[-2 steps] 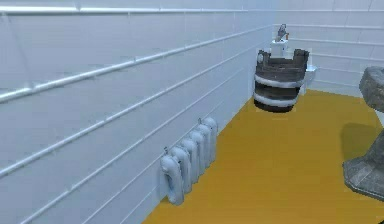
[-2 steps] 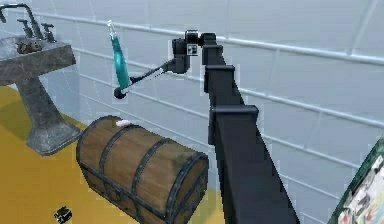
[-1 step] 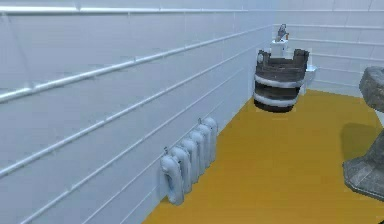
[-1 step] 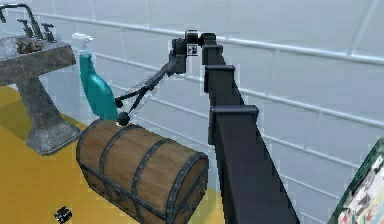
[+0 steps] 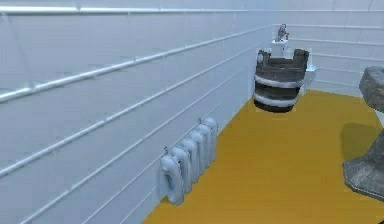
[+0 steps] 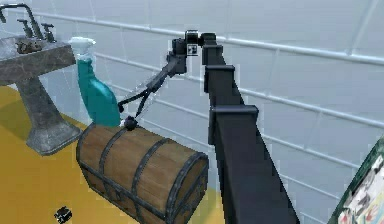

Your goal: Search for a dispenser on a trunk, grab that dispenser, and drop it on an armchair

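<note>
A teal bottle with a pale spray head, the dispenser (image 6: pixel 97 88), stands upright at the far left end of a brown wooden trunk (image 6: pixel 140 170) with dark metal bands. The trunk sits on the orange floor in the arm side view's lower left. The dark arm (image 6: pixel 235 130) rises from the bottom edge, and the gripper (image 6: pixel 130 120) reaches down and left from its far end. Its thin fingers end just over the trunk's lid, right beside the bottle's base. I cannot tell whether the gripper holds anything, or whether it touches the bottle.
A grey stone pedestal sink (image 6: pixel 35 75) stands left of the trunk; its base (image 5: pixel 365 165) shows again ahead. Ahead, a white radiator (image 5: pixel 190 160) lines the tiled wall and a wooden barrel basin (image 5: pixel 278 82) stands at the far end. The orange floor (image 5: pixel 270 170) lies between.
</note>
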